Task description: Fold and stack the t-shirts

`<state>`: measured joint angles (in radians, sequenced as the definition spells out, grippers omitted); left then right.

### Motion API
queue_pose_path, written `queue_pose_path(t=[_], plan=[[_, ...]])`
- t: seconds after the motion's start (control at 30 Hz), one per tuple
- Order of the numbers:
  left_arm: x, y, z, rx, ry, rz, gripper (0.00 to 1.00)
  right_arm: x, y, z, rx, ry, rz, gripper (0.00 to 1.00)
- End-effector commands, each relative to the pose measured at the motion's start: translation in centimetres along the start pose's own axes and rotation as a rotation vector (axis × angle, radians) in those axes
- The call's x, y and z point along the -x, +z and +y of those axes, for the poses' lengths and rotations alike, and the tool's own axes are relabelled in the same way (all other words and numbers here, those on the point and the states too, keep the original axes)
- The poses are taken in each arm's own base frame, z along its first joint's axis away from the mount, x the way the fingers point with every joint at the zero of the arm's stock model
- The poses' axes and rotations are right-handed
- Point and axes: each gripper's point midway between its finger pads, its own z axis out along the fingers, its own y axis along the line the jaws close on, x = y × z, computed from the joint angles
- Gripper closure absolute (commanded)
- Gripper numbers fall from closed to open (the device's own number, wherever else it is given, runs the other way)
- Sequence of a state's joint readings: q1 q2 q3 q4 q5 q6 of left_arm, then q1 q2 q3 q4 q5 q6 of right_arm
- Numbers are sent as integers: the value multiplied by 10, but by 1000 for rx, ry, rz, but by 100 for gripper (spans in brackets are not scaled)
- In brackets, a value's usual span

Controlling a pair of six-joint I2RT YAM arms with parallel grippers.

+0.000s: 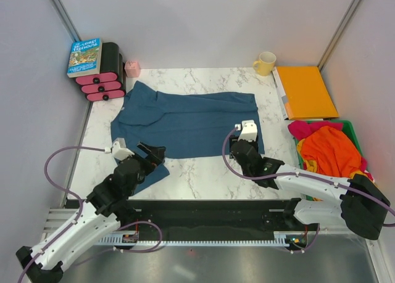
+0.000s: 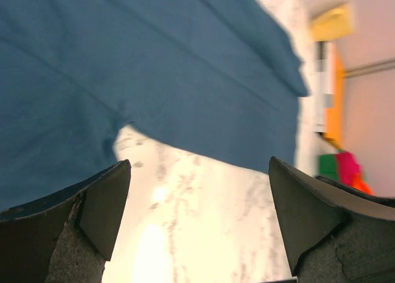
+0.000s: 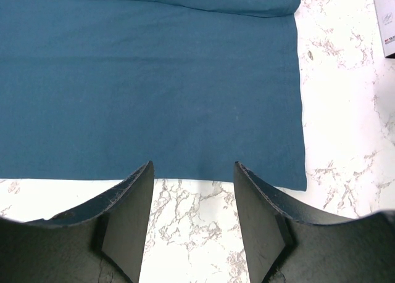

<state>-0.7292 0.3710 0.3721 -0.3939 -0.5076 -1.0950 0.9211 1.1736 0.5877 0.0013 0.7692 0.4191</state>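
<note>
A dark blue t-shirt (image 1: 185, 123) is spread flat on the white marble counter (image 1: 203, 178), turned sideways, with its sleeves toward the left and its straight hem toward the right. A narrow strip along its far edge is seen doubled over in the right wrist view.

The left tool (image 2: 199, 163) is held above the t-shirt's near left sleeve. Its black fingers (image 2: 102, 203) are set wide apart, and nothing is caught between them; blue cloth and bare marble are seen through the gap.

The right tool (image 3: 193, 172) is held at the t-shirt's near edge, close to its near right corner. Its fingers (image 3: 126, 203) are parted and reach just over the cloth edge, with blue cloth and marble seen between them.

To the right of the t-shirt, a green plastic bin (image 1: 353, 130) is seen with a crumpled orange garment (image 1: 330, 150) and a bright pink garment (image 1: 302, 129) in it. Beyond the bin, an orange flat folder (image 1: 305, 92) lies on the counter, and a pale yellow mug (image 1: 265, 63) stands at the folder's far left corner.

Off the t-shirt's far left corner, a small pink box (image 1: 132, 68) stands beside a black and pink stacked rack (image 1: 102, 79), on which a blue paperback book (image 1: 84, 56) is laid.
</note>
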Motion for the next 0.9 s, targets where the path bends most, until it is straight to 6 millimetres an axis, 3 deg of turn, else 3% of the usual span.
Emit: queue_pose_path(t=[0.0, 0.03, 0.07, 0.17, 0.27, 0.43, 0.53, 0.57, 0.63, 0.87], plan=[[25, 3, 14, 250, 40, -72, 0, 13, 0, 3, -10, 36, -35, 38], [18, 1, 56, 496, 225, -27, 0, 12, 0, 2, -11, 39, -33, 38], [32, 1, 38, 540, 257, -35, 0, 12, 0, 2, -11, 41, -33, 38], [42, 3, 48, 829, 528, 27, 0, 14, -2, 2, -11, 49, -40, 38], [44, 17, 45, 912, 641, 47, 1, 13, -2, 2, -7, 69, -42, 38], [25, 31, 57, 891, 489, 141, 0, 1, -4, 6, 44, 104, -30, 38], [24, 28, 87, 933, 358, 163, 2, -5, -4, 10, 71, 109, -17, 38], [26, 22, 108, 984, 320, 173, 3, -4, -5, 11, 77, 112, -16, 38], [28, 19, 122, 1003, 249, 161, 6, -3, -5, 14, 91, 121, -17, 38], [6, 20, 141, 1008, 117, 237, 11, -7, -4, 18, 111, 120, -5, 38]])
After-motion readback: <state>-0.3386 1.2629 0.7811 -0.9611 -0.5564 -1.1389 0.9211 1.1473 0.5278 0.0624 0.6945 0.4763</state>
